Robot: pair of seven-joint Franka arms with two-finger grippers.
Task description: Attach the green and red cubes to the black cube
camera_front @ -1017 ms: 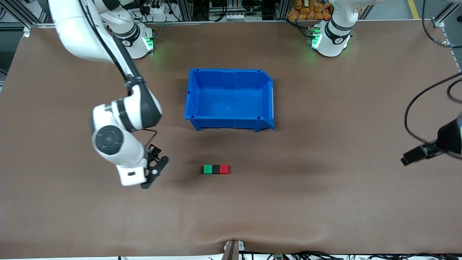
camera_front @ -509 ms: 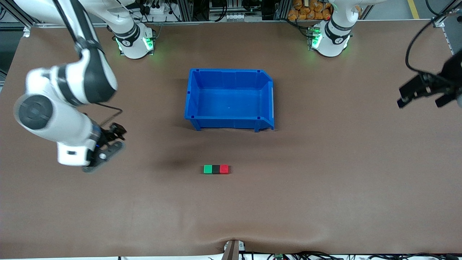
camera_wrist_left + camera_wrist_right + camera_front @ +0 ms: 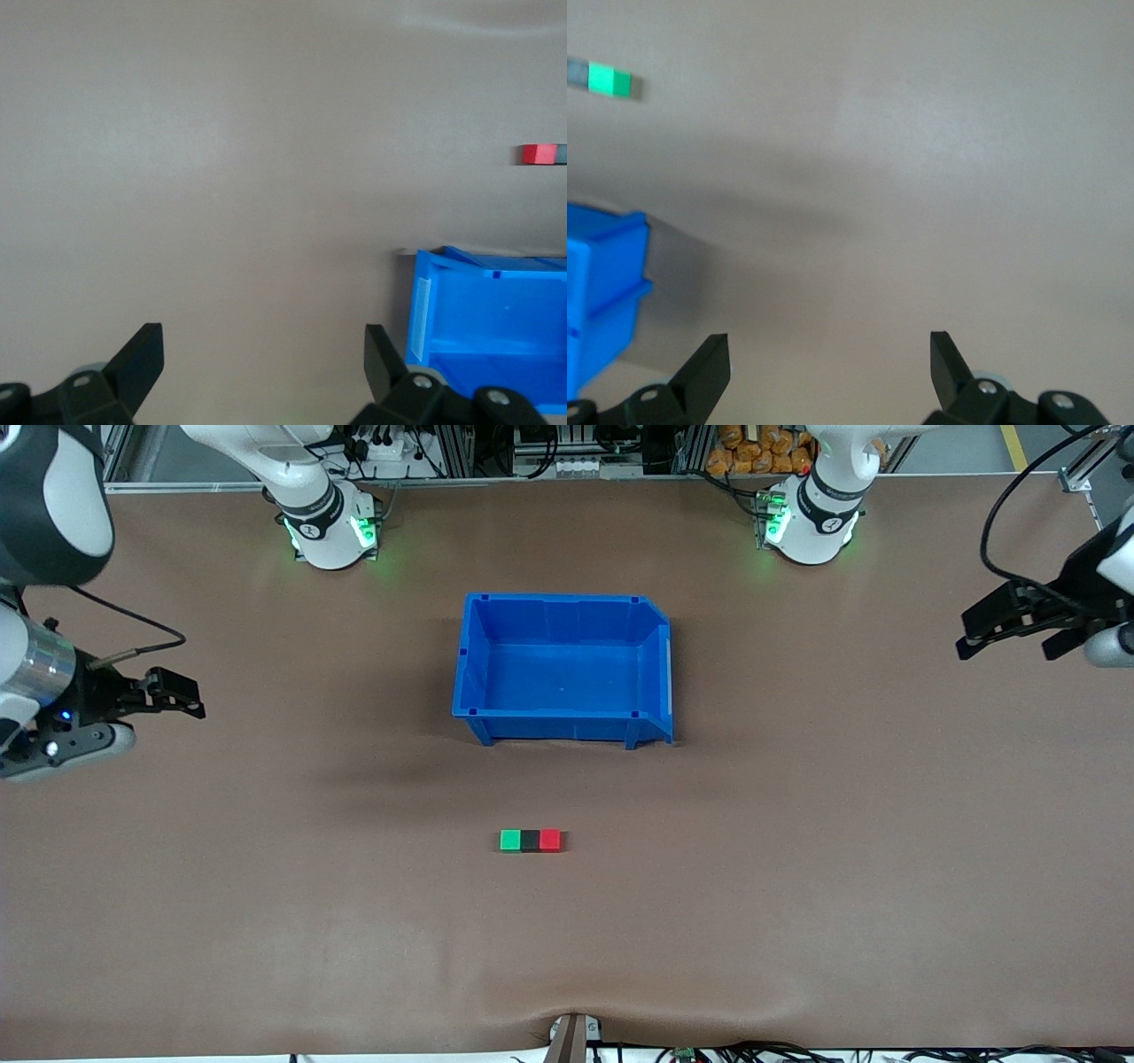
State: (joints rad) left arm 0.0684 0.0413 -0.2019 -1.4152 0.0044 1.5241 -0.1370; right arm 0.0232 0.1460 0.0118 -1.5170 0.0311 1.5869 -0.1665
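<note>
From the front view there are three small cubes, one bin and two grippers. The green cube (image 3: 510, 840), the black cube (image 3: 530, 841) and the red cube (image 3: 550, 840) sit touching in one short row on the brown table (image 3: 797, 886), black in the middle. All three are the same size and plain in colour; the black one looks matte. The row's long axis runs from one arm's end of the table to the other, green end toward the right arm's end, red end toward the left arm's. The row lies nearer the front camera than the blue bin (image 3: 469, 664). The right gripper (image 3: 168, 700) hangs over the table edge at its own arm's end, well apart from the cubes. The left gripper (image 3: 1019, 624) hangs over its arm's end, also well apart.

In the left wrist view, the left gripper (image 3: 264, 363) stands wide with nothing between its fingers. One red cube (image 3: 535, 154) shows with a sliver of the black cube (image 3: 560, 154) against it, and one corner of the bin (image 3: 425, 301).

In the right wrist view, the right gripper (image 3: 829, 363) is spread wide and holds nothing. One green cube (image 3: 610, 81) shows, and part of the bin (image 3: 607, 257).
</note>
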